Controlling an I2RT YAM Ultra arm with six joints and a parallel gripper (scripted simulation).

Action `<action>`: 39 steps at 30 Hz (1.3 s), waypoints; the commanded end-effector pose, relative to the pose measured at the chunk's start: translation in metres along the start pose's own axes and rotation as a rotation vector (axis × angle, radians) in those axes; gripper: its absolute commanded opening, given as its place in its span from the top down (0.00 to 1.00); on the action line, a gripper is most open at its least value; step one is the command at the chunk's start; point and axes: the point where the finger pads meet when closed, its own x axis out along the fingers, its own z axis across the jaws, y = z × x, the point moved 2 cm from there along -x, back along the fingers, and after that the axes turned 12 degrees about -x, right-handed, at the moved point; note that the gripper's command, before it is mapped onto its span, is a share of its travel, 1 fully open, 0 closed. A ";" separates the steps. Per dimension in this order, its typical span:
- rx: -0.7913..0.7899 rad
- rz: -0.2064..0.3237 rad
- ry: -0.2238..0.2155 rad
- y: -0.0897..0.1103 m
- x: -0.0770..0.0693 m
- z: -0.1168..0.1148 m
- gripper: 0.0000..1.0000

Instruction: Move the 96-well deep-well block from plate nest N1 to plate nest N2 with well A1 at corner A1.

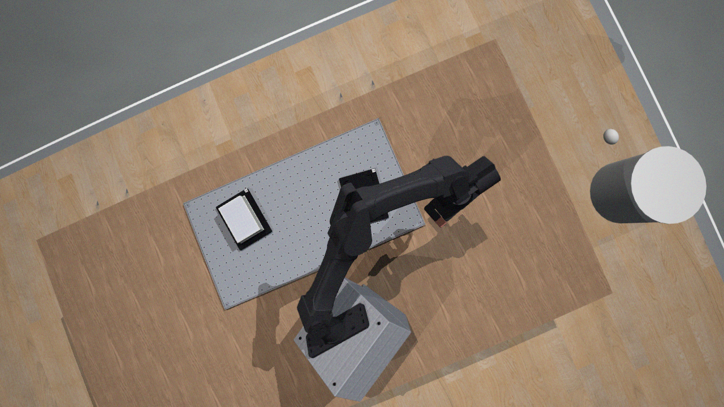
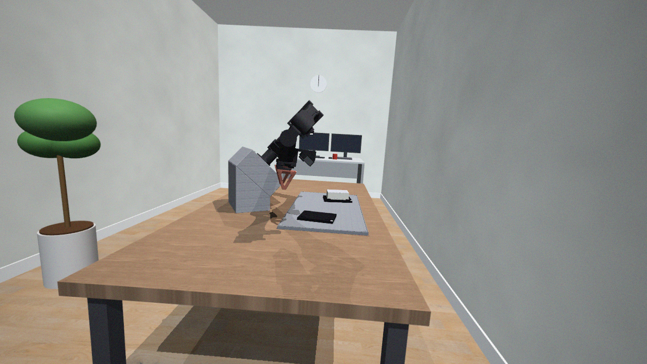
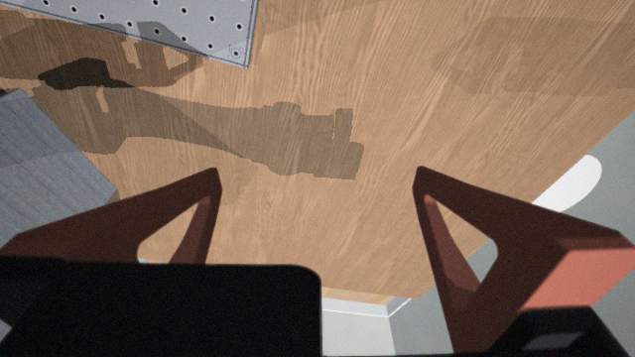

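Top view shows the white deep-well block seated on nest N1, at about nine o'clock on the grey perforated plate. Nest N2 lies black and bare near the plate's three o'clock end, partly hidden under the arm's forearm. The claw hangs past the plate's three o'clock edge, over bare wooden surface, well apart from the block.

Wrist view confirms this: both reddish fingers stand spread wide with only wood grain between them and a plate corner off at eleven o'clock. Nothing is gripped.

I judge the task is at its very start, with the approach to N1 not yet made. The next move calls for swinging the claw across the plate toward nine o'clock, centring it above the block, aligning the fingers across a span they can straddle, then descending.
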 end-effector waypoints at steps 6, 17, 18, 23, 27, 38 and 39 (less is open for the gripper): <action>-0.001 0.003 0.013 0.001 -0.005 -0.002 0.00; -0.001 0.003 0.013 0.001 -0.005 -0.002 0.00; 0.001 0.036 0.009 -0.005 -0.005 -0.003 0.00; 0.001 0.037 0.009 -0.030 -0.003 -0.006 0.00; 0.004 0.067 -0.002 -0.046 0.001 -0.005 0.00; 0.007 0.121 -0.011 -0.091 0.012 -0.002 0.00; 0.007 0.121 -0.011 -0.095 0.013 -0.001 0.00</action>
